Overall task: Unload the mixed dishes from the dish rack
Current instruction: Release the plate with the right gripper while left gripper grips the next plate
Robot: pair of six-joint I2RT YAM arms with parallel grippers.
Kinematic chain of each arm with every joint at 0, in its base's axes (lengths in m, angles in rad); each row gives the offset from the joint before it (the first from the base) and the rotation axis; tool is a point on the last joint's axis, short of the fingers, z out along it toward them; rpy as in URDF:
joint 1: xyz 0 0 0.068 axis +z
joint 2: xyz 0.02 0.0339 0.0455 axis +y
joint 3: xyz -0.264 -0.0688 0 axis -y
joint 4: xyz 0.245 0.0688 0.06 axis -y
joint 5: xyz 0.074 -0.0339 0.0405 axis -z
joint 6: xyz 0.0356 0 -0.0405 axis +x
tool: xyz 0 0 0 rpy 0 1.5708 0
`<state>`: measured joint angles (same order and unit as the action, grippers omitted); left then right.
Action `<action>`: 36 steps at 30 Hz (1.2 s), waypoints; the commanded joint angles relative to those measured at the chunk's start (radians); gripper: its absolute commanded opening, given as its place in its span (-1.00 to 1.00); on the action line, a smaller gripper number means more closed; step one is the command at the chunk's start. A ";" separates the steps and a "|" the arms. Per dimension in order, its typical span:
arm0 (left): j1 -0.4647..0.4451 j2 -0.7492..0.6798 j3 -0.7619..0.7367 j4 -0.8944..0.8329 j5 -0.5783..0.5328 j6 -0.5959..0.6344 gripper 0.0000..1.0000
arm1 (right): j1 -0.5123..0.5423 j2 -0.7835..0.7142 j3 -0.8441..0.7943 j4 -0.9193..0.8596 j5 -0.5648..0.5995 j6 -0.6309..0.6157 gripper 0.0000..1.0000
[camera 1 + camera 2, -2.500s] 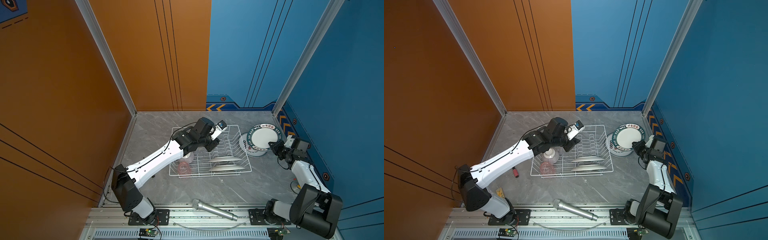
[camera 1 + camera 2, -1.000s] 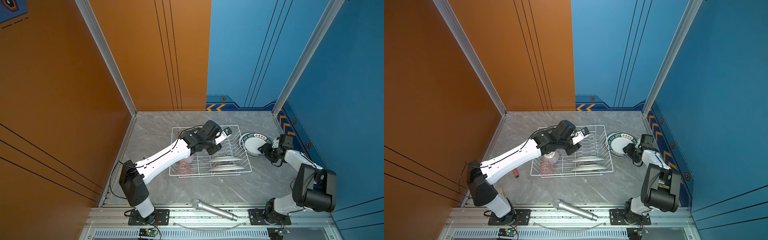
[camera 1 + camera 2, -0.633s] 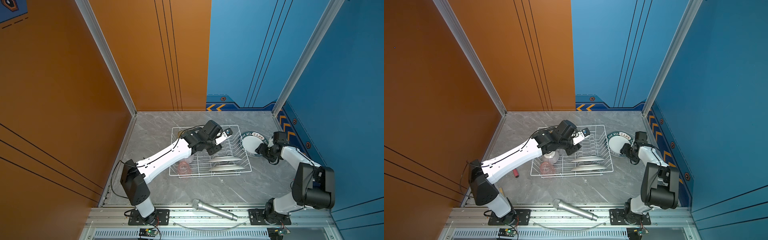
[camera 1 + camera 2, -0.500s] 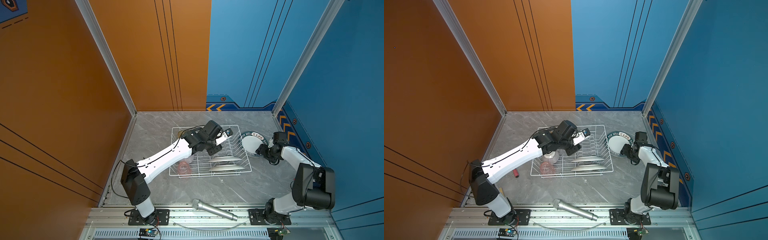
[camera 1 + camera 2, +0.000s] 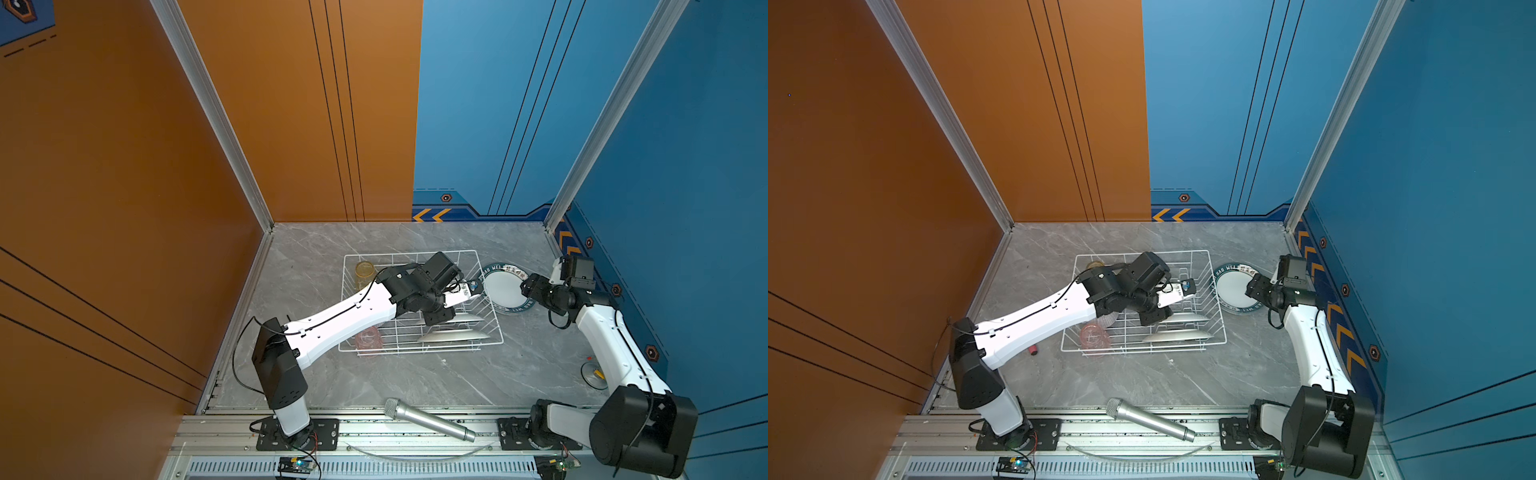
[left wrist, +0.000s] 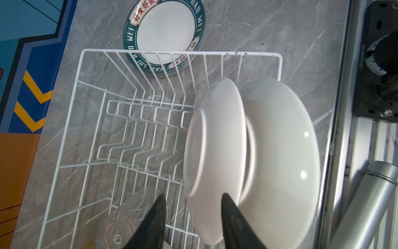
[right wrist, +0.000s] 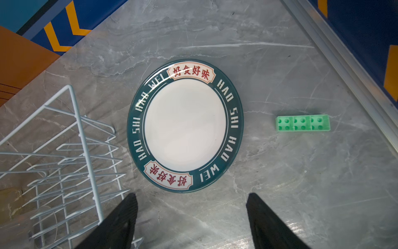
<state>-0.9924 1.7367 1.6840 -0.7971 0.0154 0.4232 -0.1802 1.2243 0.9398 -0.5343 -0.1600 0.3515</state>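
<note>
The dish rack [image 5: 411,253] [image 5: 1142,252] holds two white plates on edge, the near plate [image 6: 215,155] [image 5: 461,318] and the far plate [image 6: 280,155] [image 5: 451,336]. It also holds a yellow tumbler [image 5: 364,272], a pink tumbler [image 5: 368,338] and a clear tumbler [image 6: 120,220]. My left gripper [image 6: 193,195] [image 5: 434,319] is open, its fingers above the far plate. A stack of teal-rimmed plates [image 7: 185,125] [image 5: 503,286] [image 5: 1235,289] lies on the table right of the rack. My right gripper [image 7: 191,200] [image 5: 525,286] hovers open beside it, holding nothing.
A silver microphone [image 5: 428,419] [image 5: 1150,419] lies near the front rail. A green block [image 7: 302,122] sits past the plate stack by the right wall. A small clear round thing [image 5: 594,374] lies under the right arm. A small red object [image 5: 1032,351] lies left of the rack.
The right gripper lowered its teal-rimmed plate onto the stack, opened and drew back. The left gripper moved rightward across the rack and down toward the standing white plates.
</note>
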 commanded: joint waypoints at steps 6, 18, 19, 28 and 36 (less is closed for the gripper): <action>-0.048 0.090 0.090 -0.120 -0.027 0.045 -0.12 | 0.022 -0.012 0.011 -0.027 -0.024 0.004 0.57; -0.062 0.220 0.200 -0.144 -0.232 0.058 -0.25 | 0.023 -0.038 0.010 -0.019 -0.033 0.006 0.57; -0.063 0.227 0.205 -0.144 -0.239 0.058 -0.29 | 0.023 -0.038 0.010 -0.018 -0.033 0.005 0.57; -0.064 0.259 0.237 -0.142 -0.314 0.060 -0.73 | 0.024 -0.044 0.007 -0.012 -0.041 0.007 0.57; -0.061 0.279 0.263 -0.125 -0.445 0.025 -1.00 | 0.031 -0.063 -0.010 0.006 -0.042 0.012 0.57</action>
<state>-1.0515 1.9999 1.9129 -0.9001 -0.3782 0.5106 -0.1585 1.1896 0.9394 -0.5392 -0.1871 0.3557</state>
